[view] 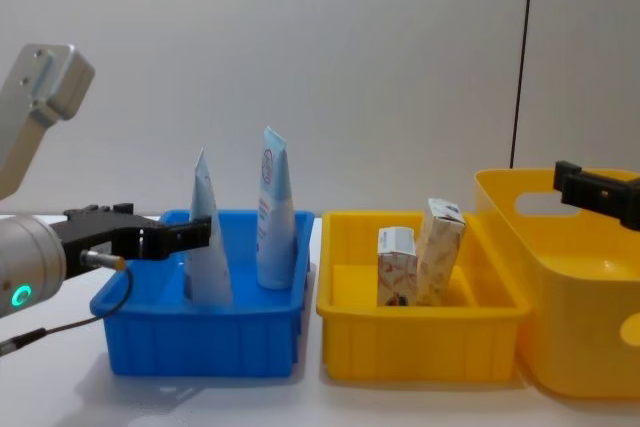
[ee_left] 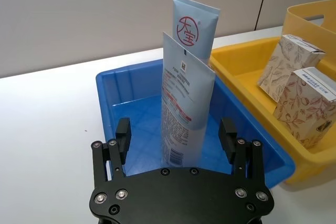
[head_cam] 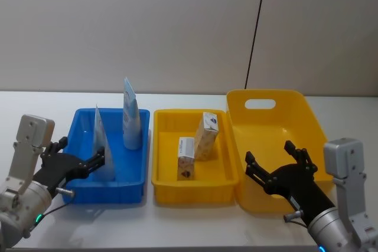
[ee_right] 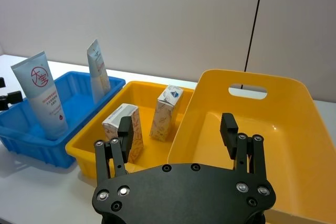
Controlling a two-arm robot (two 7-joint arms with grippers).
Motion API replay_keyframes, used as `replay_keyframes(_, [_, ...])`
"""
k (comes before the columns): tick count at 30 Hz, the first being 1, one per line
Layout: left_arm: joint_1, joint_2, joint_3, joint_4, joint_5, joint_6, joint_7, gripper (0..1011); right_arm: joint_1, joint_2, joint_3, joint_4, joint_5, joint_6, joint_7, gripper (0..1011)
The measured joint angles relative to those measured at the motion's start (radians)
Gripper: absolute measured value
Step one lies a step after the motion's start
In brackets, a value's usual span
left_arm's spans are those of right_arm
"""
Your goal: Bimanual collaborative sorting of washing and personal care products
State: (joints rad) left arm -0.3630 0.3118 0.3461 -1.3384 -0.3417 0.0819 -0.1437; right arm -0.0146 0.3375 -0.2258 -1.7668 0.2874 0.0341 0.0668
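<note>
Two pale-blue squeeze tubes stand upright in the blue bin (head_cam: pixel 109 193). The nearer tube (head_cam: pixel 103 144) (ee_left: pixel 185 103) stands between the spread fingers of my left gripper (head_cam: pixel 82 157) (ee_left: pixel 175 132), which is open at the bin's front left. The farther tube (head_cam: pixel 131 117) (ee_left: pixel 192 27) carries a red round logo. Two cream speckled boxes (head_cam: pixel 185 157) (head_cam: pixel 207 136) stand in the small yellow bin (head_cam: pixel 195 196). My right gripper (head_cam: pixel 269 153) (ee_right: pixel 176 124) is open and holds nothing, over the front left of the large yellow bin (head_cam: pixel 307 110).
The three bins sit side by side on a white table (head_cam: pixel 35 104), with a plain wall behind. The large yellow bin has a handle slot (head_cam: pixel 260 104) in its far wall. A dark cable (head_cam: pixel 255 33) runs down the wall.
</note>
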Motion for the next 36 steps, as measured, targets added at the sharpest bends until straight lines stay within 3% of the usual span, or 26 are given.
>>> replay_keyframes(20, [-0.145,-0.078,0.013,0.246,-0.003,-0.066,-0.094,1001,0.0,0.0,0.0,0.0,0.0,0.0,0.0,1003])
replay_keyframes(36, [-0.254,-0.14,0.015,0.419,0.014,-0.08,-0.101,1001,0.0,0.0,0.0,0.0,0.0,0.0,0.0,1003])
